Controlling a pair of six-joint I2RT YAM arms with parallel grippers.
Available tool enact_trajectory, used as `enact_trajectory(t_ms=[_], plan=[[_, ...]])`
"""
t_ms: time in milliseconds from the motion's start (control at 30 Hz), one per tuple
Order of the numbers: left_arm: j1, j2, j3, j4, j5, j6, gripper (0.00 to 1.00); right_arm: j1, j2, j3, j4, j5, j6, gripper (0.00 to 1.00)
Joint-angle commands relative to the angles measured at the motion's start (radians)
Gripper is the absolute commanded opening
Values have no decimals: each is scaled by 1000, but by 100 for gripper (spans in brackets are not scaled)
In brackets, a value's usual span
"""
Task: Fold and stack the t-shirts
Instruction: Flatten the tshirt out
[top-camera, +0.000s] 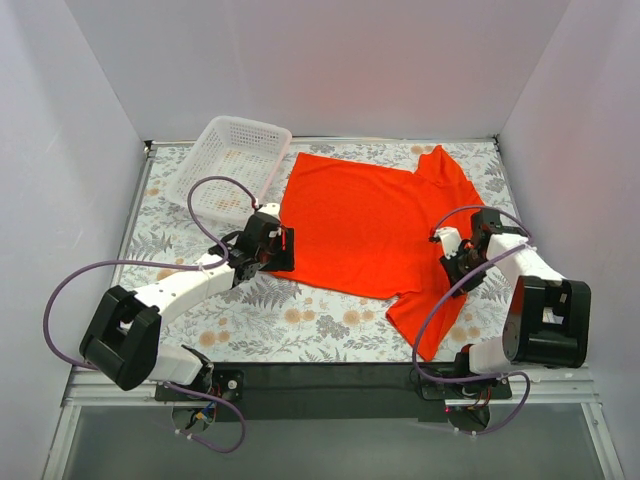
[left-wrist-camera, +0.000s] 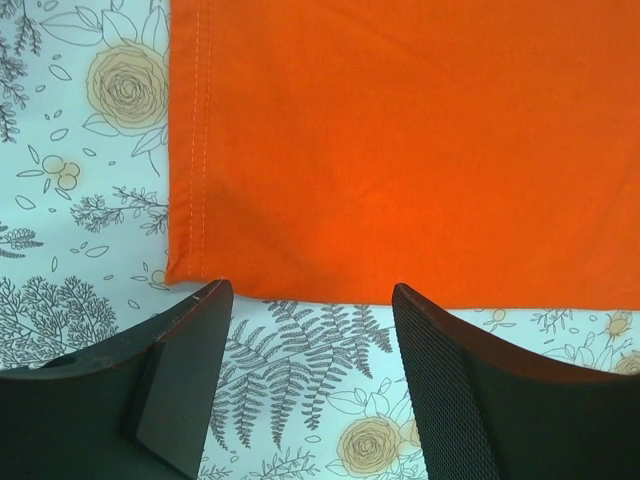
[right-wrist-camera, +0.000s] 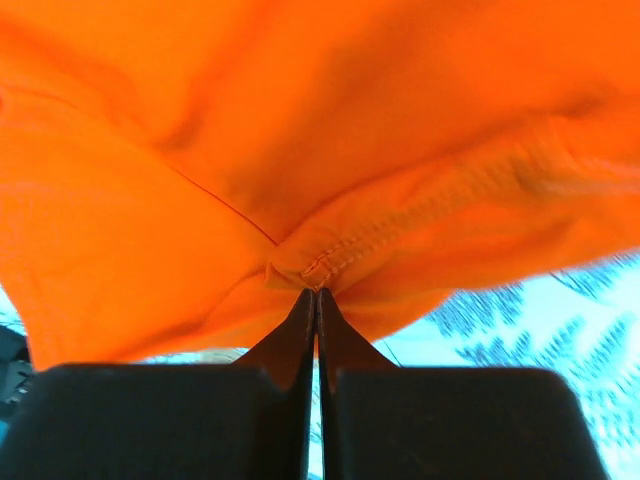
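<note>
left tool (left-wrist-camera: 310, 300): released, just short of t-shirt (top-camera: 365, 225) hem
right tool (right-wrist-camera: 317, 292): clenched on t-shirt seam
basket (top-camera: 232, 160): just beside t-shirt's far-left corner

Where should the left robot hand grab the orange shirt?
Take the t-shirt by its stitched edge near the hem corner, just ahead of the open left gripper. Come in low from the bare table side. The thin cloth lies flat there, so one finger probably has to slide under the edge while the other presses on top.
</note>
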Motion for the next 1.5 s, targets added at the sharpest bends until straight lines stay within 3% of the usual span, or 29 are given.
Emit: enact_trajectory(t_ms=[0, 267, 633, 667, 733, 767, 833, 1033, 1167, 1267, 1333, 1467], plan=[[-18, -3, -3, -27, -39, 6, 60, -40, -74, -7, -4, 84, 4, 1], [-32, 20, 0, -44, -26, 6, 59, -252, -177, -48, -15, 150, -157, 1], [-46, 26, 8, -48, 2, 9, 60, -569, -113, -70, 5, 121, -349, 2], [-49, 34, 8, -48, 10, 11, 60, -608, -93, -62, 5, 115, -358, 15], [-56, 38, 12, -53, 23, 16, 60, -641, -82, -45, 1, 90, -384, 28], [-76, 26, 17, -64, 31, 32, 60, -665, -127, -50, -7, 57, -436, 53], [-78, 8, 16, -64, 40, 45, 60, -667, -160, -54, -12, 38, -463, 60], [-79, -106, 0, -36, 40, 134, 64, -666, -272, -39, -33, -66, -565, 66], [-78, -118, 6, 27, 22, 157, 72, -621, -263, 52, -41, -247, -580, 68], [-55, -54, 57, 77, 60, 112, 75, -497, -179, 119, -39, -333, -494, 68], [-11, 1, 124, 115, 100, 76, 75, -378, -89, 183, 8, -347, -351, 68], [83, 252, 334, 137, 192, 17, 75, -247, 68, 306, 249, -301, -13, 68]])
